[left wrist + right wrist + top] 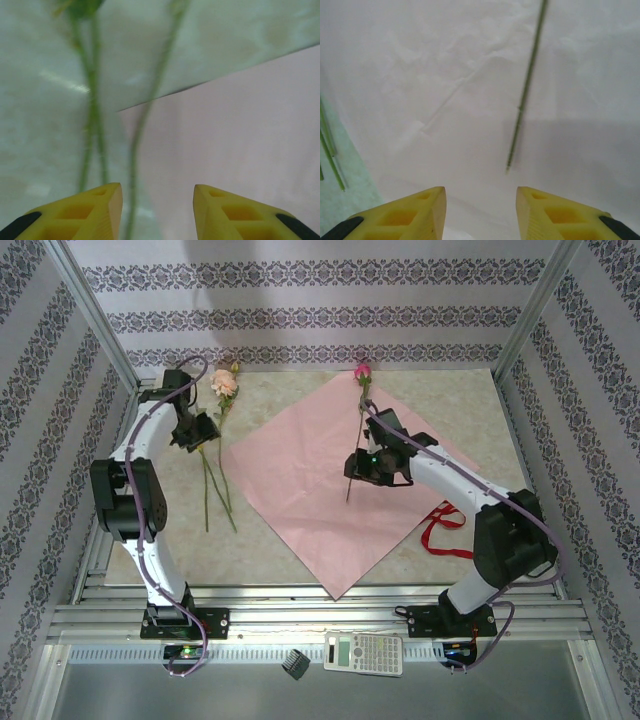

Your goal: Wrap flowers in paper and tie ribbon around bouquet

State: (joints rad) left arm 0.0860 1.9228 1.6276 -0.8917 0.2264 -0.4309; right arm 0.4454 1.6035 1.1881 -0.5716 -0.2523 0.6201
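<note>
The paper point(300, 480) lies flat as a pale pink diamond in the middle of the table. A magenta rose point(362, 371) rests on its far corner, with its stem point(527, 85) running down across the sheet. My right gripper point(362, 466) hovers open over that stem's lower end, nothing between its fingers point(420, 210). Cream and pink flowers point(224, 383) lie left of the paper on the table. My left gripper point(196, 432) is open above their stems point(92, 115), and one blurred stem point(140, 130) runs under the gap by the paper's edge point(240, 125). The red ribbon point(445, 530) lies curled at the right.
Patterned walls and aluminium posts close in the table on three sides. Metal rails point(320, 615) run along the near edge by the arm bases. A calculator point(363, 652) and a small black object point(295, 663) sit on the front ledge.
</note>
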